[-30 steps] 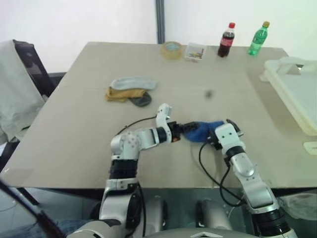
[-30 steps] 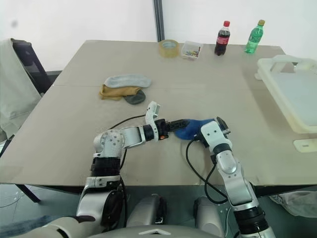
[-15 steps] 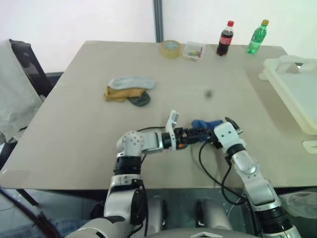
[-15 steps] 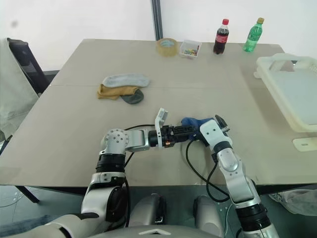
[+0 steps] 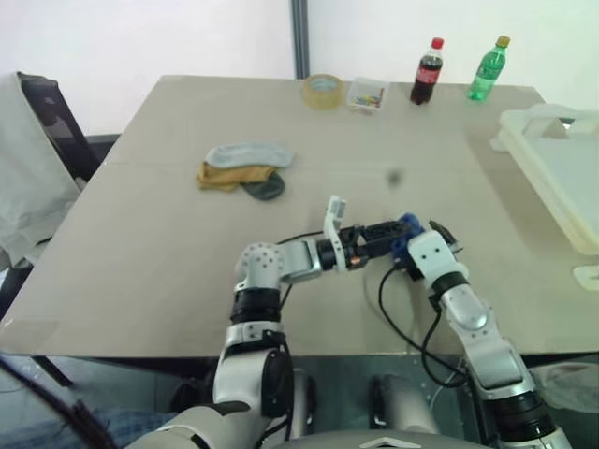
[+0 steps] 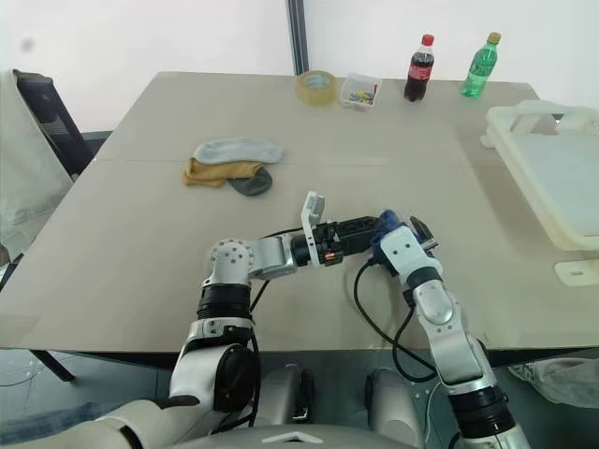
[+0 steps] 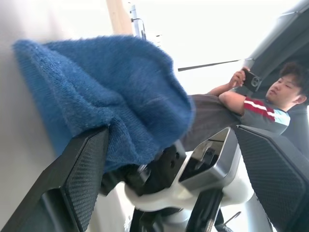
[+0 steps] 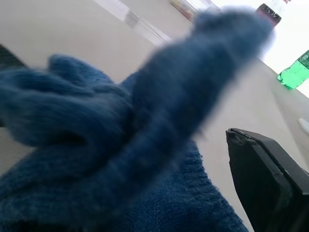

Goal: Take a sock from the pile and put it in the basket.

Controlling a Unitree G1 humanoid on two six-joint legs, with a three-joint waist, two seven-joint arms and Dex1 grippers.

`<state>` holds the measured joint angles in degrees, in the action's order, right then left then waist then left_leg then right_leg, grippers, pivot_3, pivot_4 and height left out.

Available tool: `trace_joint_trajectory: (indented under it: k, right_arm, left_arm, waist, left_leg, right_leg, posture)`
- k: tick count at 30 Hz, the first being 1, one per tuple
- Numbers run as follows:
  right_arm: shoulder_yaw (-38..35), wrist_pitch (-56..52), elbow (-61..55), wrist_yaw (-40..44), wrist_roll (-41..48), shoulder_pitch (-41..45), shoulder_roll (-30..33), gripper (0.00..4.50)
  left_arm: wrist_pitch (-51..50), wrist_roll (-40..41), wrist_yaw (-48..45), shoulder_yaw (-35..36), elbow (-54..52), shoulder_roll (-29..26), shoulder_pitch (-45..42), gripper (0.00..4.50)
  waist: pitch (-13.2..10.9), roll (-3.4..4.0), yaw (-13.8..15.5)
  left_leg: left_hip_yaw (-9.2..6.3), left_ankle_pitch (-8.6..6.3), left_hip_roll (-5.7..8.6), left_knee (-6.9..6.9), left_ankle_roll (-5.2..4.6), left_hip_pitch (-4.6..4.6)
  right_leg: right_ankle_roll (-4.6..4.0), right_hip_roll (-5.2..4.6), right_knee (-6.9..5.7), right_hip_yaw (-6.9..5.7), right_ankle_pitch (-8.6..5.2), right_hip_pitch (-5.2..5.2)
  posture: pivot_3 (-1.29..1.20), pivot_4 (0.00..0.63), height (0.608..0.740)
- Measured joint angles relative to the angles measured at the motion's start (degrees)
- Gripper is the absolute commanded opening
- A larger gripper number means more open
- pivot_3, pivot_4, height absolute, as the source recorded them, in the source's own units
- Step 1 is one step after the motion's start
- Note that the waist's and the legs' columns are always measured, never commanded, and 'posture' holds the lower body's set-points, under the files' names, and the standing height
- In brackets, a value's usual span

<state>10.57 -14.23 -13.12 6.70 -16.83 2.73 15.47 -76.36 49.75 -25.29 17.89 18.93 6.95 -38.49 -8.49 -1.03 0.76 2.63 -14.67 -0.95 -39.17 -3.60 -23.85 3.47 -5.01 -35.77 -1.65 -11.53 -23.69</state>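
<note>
Left gripper (image 5: 391, 238): reaching across to the right at table height, its black fingers (image 7: 82, 169) spread wide either side of the blue sock; I can't make out a grip from it
Right gripper (image 5: 412, 245): pointing forward over the near middle of the table, and the blue sock is bunched up in its jaws, which are part open
Blue sock (image 5: 405, 226): a royal blue bundle between the two grippers, on the table top, sticking out past the right gripper's fingers
Pile (image 5: 245, 169): well off to the left and further back on the table; a pale grey-blue sock lies on top, a mustard one beneath it, a dark grey one at the near right edge
Basket (image 5: 560, 173): big white tub at the right edge of the table, well apart from both grippers
Table (image 5: 168, 253): wide beige top, bare around the arms
Far edge: a roll of tape (image 5: 324, 94), just beside it a small clear box (image 5: 368, 96) with coloured bits, then a cola bottle (image 5: 427, 73) and a green bottle (image 5: 488, 71)
Person (image 7: 270, 104): seated beyond the table in the left wrist view, holding up a phone
</note>
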Motion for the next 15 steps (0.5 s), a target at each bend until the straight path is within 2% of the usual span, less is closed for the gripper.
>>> trace_joint_trajectory:
  k: [4,10,15]
  right_arm:
    - [-0.08,-0.45,-1.09,0.87,-0.17,-0.47,0.73,3.76]
    - [-0.18,-3.11,-7.24,6.16,-0.94,-2.75,6.30,3.76]
    - [-3.08,-6.85,-12.08,10.45,-0.71,-3.55,9.98,3.76]
  left_arm:
    - [1.40,0.00,-0.01,0.02,1.41,0.09,-0.88,4.44]
    - [2.62,0.00,-0.57,-0.61,2.10,0.18,-1.28,4.44]
    - [2.96,-0.01,-0.97,-0.76,2.10,0.11,-1.28,4.44]
  waist:
    - [-0.04,0.00,0.04]
    - [-0.23,0.04,0.07]
    - [-0.35,-0.03,0.00]
  left_leg:
    - [-0.01,0.00,0.00,0.00,0.00,-0.02]
    - [0.00,-0.01,0.01,0.04,-0.01,-0.07]
    - [0.00,-0.01,0.00,0.04,-0.01,-0.08]
  right_leg:
    - [0.00,0.00,0.02,-0.01,0.00,-0.01]
    - [0.00,0.00,0.07,-0.01,0.00,-0.04]
    - [0.01,0.00,0.07,-0.02,0.00,-0.06]
  posture:
    - [0.00,0.150,0.740]
    - [0.00,0.150,0.740]
    - [0.00,0.150,0.740]
